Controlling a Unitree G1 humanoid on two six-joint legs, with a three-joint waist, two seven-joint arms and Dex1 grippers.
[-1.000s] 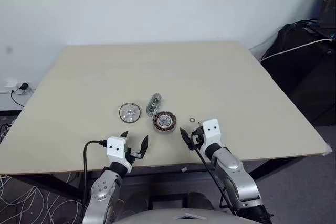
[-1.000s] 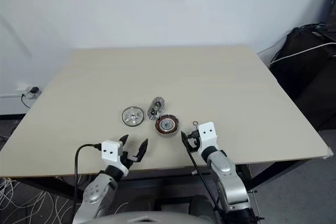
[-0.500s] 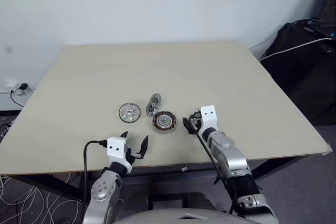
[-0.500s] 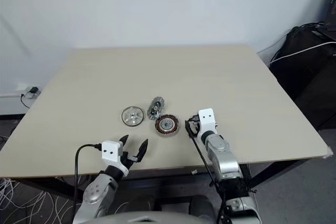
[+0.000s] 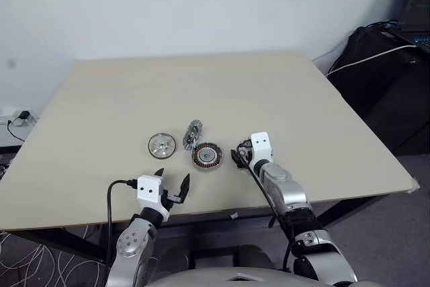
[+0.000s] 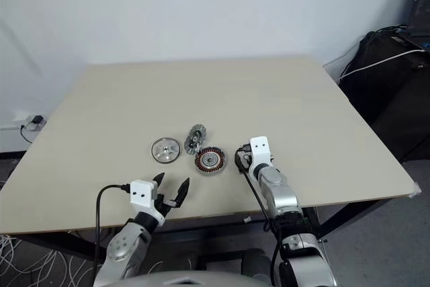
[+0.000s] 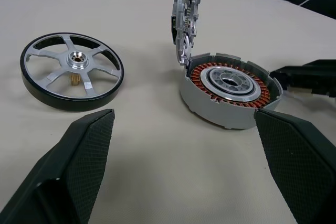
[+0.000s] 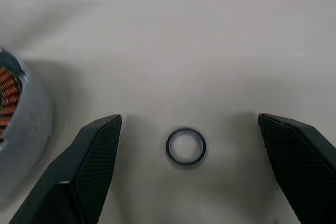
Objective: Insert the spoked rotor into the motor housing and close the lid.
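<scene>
- Left claw (image 5: 173, 176): fingers spread wide, empty, at the near edge of the table (image 5: 101, 99), well short of the parts.
- Spoked rotor: flat on the table, hub up, leftmost of the three parts, apart from the others.
- Lid: stands on edge, touching the far left rim of the motor housing, with its faces turned sideways.
- Motor housing (image 5: 205, 155): flat on the table, copper windings up, cavity empty.
- Right claw (image 5: 238, 159): fingers spread wide, empty, low over the table just right of the housing. A small washer ring (image 8: 186, 146) lies between its fingers.
- Relation: the rotor lies left of the right claw, beyond the housing. The left claw looks nearer.
</scene>
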